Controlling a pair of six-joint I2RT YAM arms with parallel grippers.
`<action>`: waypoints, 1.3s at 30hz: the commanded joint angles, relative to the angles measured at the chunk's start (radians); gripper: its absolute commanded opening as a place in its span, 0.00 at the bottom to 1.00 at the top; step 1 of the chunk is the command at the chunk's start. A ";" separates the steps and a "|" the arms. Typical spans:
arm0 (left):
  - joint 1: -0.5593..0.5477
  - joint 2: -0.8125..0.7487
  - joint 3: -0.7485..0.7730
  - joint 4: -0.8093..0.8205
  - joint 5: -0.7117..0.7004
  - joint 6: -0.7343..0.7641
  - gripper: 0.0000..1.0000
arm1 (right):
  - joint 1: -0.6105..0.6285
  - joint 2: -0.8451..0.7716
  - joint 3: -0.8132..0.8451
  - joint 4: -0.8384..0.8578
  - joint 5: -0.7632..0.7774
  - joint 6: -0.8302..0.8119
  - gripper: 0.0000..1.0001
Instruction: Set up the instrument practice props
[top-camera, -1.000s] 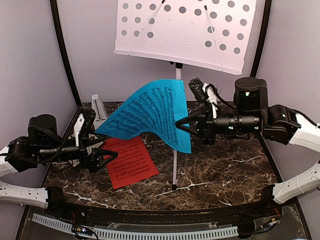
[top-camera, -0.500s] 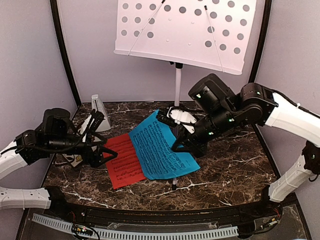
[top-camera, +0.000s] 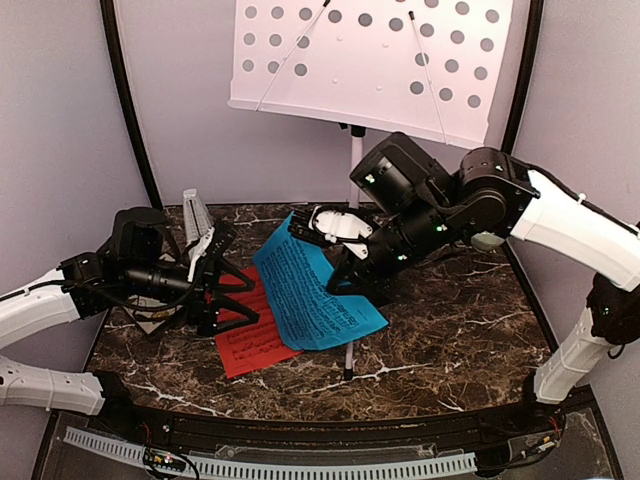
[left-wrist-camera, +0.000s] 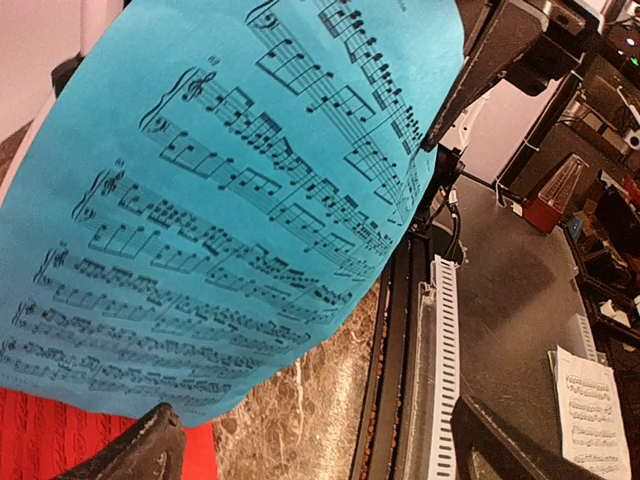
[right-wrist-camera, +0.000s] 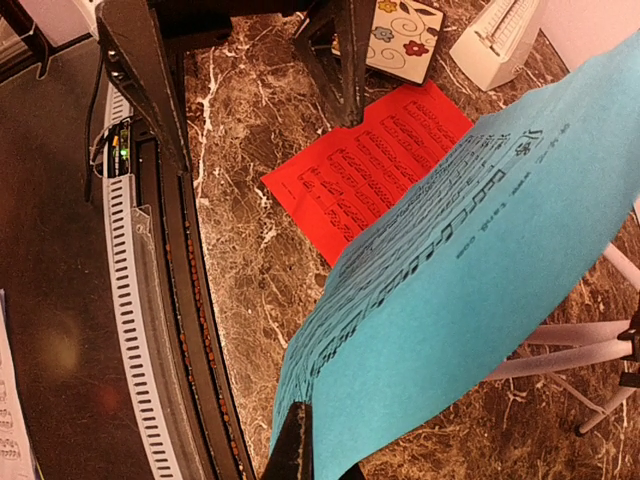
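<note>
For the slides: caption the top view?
Right gripper holds blue sheet over red sheet; left gripper open alongside.

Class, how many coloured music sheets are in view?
2: the blue sheet, pinched in the right gripper; the red sheet, flat on the table, partly under it.

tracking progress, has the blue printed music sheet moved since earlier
Yes, the blue sheet came down, away from the white perforated music stand, over the red-orange sheet.
</note>
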 joint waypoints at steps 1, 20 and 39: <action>-0.016 0.006 -0.010 0.096 0.061 0.036 0.91 | 0.024 -0.001 0.052 -0.003 0.024 -0.019 0.00; -0.142 0.037 0.021 0.119 -0.044 0.035 0.00 | 0.072 -0.063 0.008 0.030 0.072 0.016 0.00; -0.150 -0.043 0.063 0.043 -0.115 0.068 0.09 | 0.085 -0.094 -0.014 0.065 0.091 0.011 0.00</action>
